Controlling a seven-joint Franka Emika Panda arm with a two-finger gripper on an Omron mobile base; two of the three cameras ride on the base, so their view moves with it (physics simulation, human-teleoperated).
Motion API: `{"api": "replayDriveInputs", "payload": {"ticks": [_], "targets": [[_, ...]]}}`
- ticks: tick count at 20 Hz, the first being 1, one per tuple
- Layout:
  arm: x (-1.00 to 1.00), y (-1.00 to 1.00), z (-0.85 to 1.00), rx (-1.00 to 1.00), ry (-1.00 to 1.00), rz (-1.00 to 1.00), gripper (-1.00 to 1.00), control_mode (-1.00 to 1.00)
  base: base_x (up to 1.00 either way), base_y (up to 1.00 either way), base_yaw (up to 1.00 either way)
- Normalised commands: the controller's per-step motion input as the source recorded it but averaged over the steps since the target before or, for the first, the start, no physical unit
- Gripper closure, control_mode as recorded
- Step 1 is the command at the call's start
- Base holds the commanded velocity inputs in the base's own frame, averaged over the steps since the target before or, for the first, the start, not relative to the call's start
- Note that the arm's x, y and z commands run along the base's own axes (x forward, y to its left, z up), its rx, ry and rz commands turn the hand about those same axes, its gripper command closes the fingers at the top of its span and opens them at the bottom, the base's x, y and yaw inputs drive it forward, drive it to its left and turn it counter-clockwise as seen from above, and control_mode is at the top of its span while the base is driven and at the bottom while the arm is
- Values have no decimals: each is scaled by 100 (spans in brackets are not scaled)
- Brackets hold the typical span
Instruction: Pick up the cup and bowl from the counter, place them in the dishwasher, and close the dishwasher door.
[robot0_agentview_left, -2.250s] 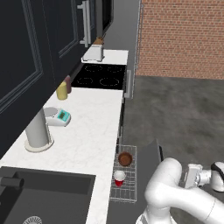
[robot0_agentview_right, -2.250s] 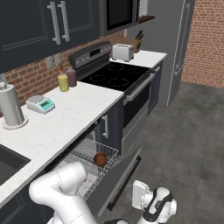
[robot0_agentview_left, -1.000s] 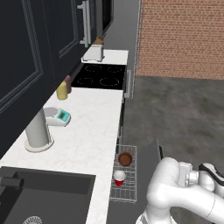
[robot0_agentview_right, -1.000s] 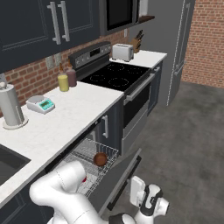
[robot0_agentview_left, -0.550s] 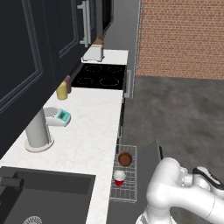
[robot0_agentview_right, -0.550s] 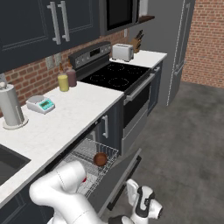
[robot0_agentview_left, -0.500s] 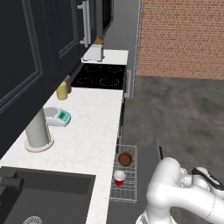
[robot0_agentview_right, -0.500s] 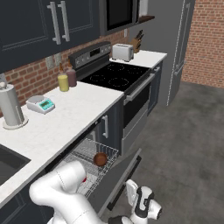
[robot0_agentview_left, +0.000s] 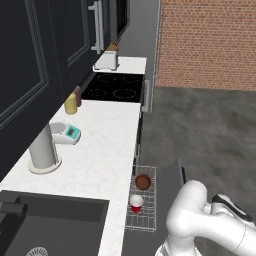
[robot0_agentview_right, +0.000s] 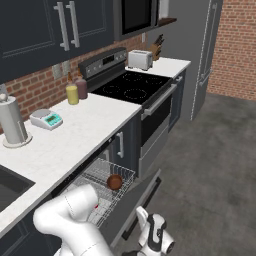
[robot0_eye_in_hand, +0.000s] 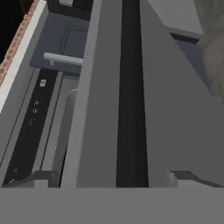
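The dishwasher door (robot0_agentview_right: 134, 197) hangs part open, slanting out over the floor, and the wire rack (robot0_agentview_left: 141, 202) juts out of the dishwasher (robot0_agentview_right: 95, 185) above it, so the way in from above is open. In the rack the bowl (robot0_agentview_left: 143, 181) and the cup (robot0_agentview_left: 136, 202) sit close together; the grid beside and behind them is bare. The gripper (robot0_agentview_right: 150, 235) is down low off the door's outer edge, jaws wide, with open floor (robot0_agentview_right: 215, 165) to its far side. In the hand view the door's grey panel looms right ahead. Along the run, the oven's handle (robot0_agentview_right: 159, 99) sticks out past the cabinet fronts
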Motion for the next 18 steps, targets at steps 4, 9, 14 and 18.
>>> {"api": "replayDriveInputs", "payload": {"ticks": [4, 9, 14, 18], "targets": [[19, 91, -36, 25, -30, 12, -100, -100, 0, 0, 0], [31, 97, -9, 33, -28, 16, -100, -100, 0, 0, 0], [58, 100, -21, 38, -9, 24, -100, -100, 0, 0, 0], [47, 100, -49, 36, -4, 30, -100, -100, 0, 0, 0]]}}
